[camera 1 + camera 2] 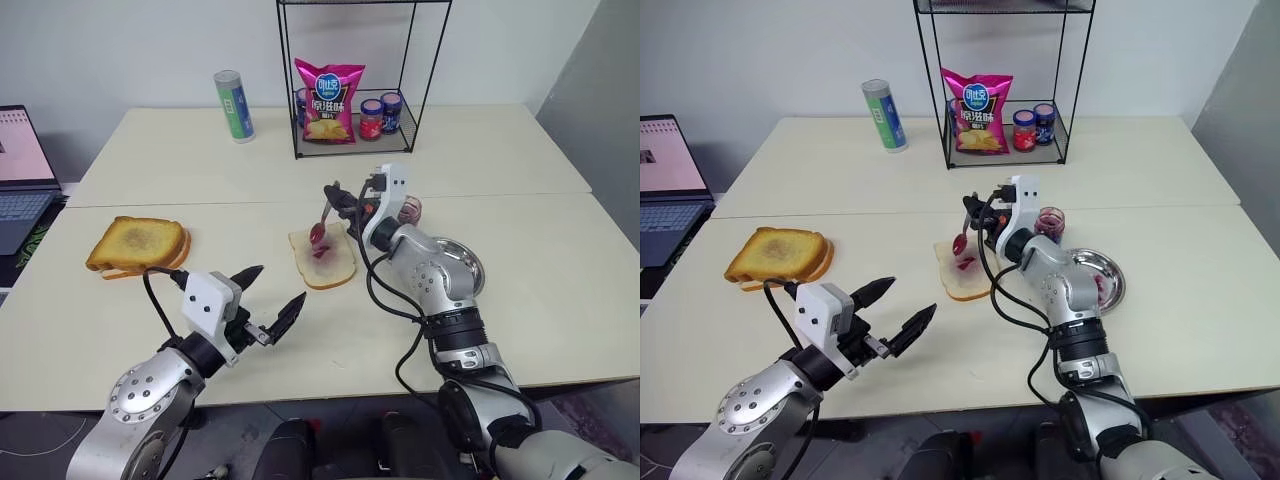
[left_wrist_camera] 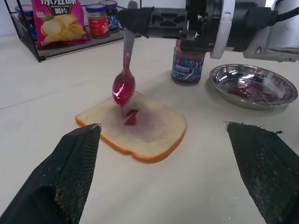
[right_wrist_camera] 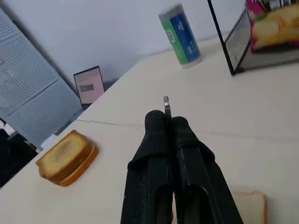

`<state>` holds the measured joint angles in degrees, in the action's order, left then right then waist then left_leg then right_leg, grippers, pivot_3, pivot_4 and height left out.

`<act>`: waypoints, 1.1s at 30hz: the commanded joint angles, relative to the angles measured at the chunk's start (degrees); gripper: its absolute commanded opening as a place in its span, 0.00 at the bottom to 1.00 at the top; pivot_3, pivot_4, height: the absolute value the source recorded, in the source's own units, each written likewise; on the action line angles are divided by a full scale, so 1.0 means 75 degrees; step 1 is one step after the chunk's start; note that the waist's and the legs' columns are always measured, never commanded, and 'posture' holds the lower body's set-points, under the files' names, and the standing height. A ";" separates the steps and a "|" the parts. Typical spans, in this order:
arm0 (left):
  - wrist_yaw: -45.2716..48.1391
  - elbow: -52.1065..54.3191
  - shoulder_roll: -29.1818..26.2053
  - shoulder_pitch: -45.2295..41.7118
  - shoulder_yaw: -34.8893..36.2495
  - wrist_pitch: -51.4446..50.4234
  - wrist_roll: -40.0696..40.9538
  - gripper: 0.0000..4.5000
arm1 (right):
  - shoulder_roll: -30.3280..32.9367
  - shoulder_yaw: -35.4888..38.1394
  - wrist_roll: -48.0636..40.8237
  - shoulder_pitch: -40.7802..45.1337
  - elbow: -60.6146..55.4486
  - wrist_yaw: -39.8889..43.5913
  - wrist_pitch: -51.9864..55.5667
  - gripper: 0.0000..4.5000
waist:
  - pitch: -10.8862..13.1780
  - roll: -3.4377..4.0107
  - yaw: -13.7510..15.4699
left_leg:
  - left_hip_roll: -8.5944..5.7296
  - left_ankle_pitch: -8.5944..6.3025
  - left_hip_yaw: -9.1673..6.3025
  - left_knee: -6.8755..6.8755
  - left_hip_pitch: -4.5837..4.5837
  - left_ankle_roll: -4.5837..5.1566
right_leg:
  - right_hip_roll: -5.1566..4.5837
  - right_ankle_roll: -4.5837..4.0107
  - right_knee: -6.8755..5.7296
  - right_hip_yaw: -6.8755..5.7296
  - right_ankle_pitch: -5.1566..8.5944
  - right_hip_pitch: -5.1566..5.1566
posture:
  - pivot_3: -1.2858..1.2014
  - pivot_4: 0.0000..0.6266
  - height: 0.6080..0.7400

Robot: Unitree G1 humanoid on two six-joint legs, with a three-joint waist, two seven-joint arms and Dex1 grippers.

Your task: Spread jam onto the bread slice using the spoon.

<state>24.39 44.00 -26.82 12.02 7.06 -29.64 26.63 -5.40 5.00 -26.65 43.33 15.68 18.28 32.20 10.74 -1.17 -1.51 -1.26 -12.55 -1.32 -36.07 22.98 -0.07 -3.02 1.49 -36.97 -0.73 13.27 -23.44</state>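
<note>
The bread slice [image 1: 323, 257] lies flat in the middle of the table with a smear of jam [image 2: 131, 116] in its centre. My right gripper [image 1: 335, 195] is shut on the handle of the spoon [image 2: 125, 70], which hangs bowl down over the slice. The bowl, coated in red jam, is just above or touching the smear. The handle's tip [image 3: 166, 105] pokes out past the shut fingers. My left gripper [image 1: 280, 283] is open and holds nothing, near the table's front edge, short of the bread.
A round metal dish [image 2: 219, 81] with jam smears and an open jam jar [image 2: 188, 65] stand right of the bread. Toasted slices [image 1: 138, 245] lie at the left. A green can [image 1: 233, 105], a wire rack [image 1: 432, 60] with chips and jars, and a laptop [image 1: 22, 170] are farther off.
</note>
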 commanded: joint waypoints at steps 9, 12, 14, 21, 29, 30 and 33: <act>-0.0026 0.0229 -0.0068 0.0002 0.0086 0.0094 -0.0015 1.00 | -0.0545 0.1288 -0.0871 0.0507 0.0992 -0.1156 0.0414 0.01 | 0.0000 0.0000 -0.0015 | 0.0000 0.0000 0.0003 0.0000 0.0000 0.0000 | 0.0001 0.0003 0.0000 -0.0001 0.0001 0.0000 | 0.52 0.24 1.00; -0.0010 0.0181 -0.0080 -0.0069 0.0058 0.0095 -0.0026 1.00 | -0.0596 0.1637 -0.1144 0.0539 0.1176 -0.1595 0.0491 0.01 | 0.0000 0.0000 -0.0013 | 0.0000 0.0000 0.0003 0.0000 0.0000 0.0000 | 0.0001 0.0002 0.0000 -0.0001 0.0000 0.0000 | 0.52 0.24 1.00; 0.0006 0.0159 -0.0092 -0.0102 0.0050 0.0096 -0.0023 1.00 | -0.0532 0.1558 -0.1066 0.0519 0.1193 -0.1649 0.0446 0.01 | 0.0000 0.0000 -0.0016 | 0.0000 0.0000 0.0004 0.0000 0.0000 0.0000 | 0.0001 0.0003 0.0000 0.0000 0.0001 0.0000 | 0.52 0.24 1.00; 0.0069 0.0073 -0.0138 -0.0209 0.0025 0.0095 -0.0005 1.00 | -0.0342 0.1625 -0.1121 0.0636 0.1146 -0.1825 0.0164 0.01 | 0.0000 0.0001 -0.0014 | 0.0000 0.0000 0.0004 -0.0001 -0.0001 0.0001 | 0.0003 0.0035 0.0000 0.0000 0.0018 0.0001 | 0.52 0.24 1.00; 0.0093 0.0024 -0.0140 -0.0238 0.0005 0.0115 -0.0013 1.00 | -0.0308 0.1814 -0.1270 0.0957 0.1093 -0.1926 0.0089 0.01 | 0.0001 0.0001 -0.0019 | 0.0000 0.0000 0.0003 0.0001 -0.0001 0.0001 | 0.0004 0.0033 -0.0001 -0.0001 0.0017 0.0000 | 0.52 0.24 1.00; 0.0090 0.0022 -0.0139 -0.0239 0.0003 0.0116 -0.0014 1.00 | -0.0328 0.1860 -0.1312 0.0999 0.1106 -0.1948 0.0086 0.01 | 0.0001 0.0001 -0.0019 | 0.0000 0.0000 0.0003 0.0001 0.0000 0.0001 | 0.0003 0.0033 0.0000 0.0000 0.0017 0.0000 | 0.52 0.24 1.00; 0.0060 0.0090 -0.0122 -0.0163 -0.0003 0.0118 -0.0019 1.00 | -0.0504 0.1984 -0.1612 0.1085 0.1030 -0.2016 0.0300 0.01 | 0.0000 0.0001 -0.0019 | 0.0000 0.0000 0.0004 0.0001 0.0001 0.0001 | 0.0003 0.0033 0.0001 0.0001 0.0017 0.0000 | 0.52 0.24 1.00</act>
<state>24.63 42.81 -27.40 10.68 6.90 -29.65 26.59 -7.43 19.29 -36.30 49.03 25.28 3.34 34.20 10.74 -1.16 -1.65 -1.27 -12.55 -1.30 -36.06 22.99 -0.06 -3.01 1.75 -36.97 -0.72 13.39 -23.44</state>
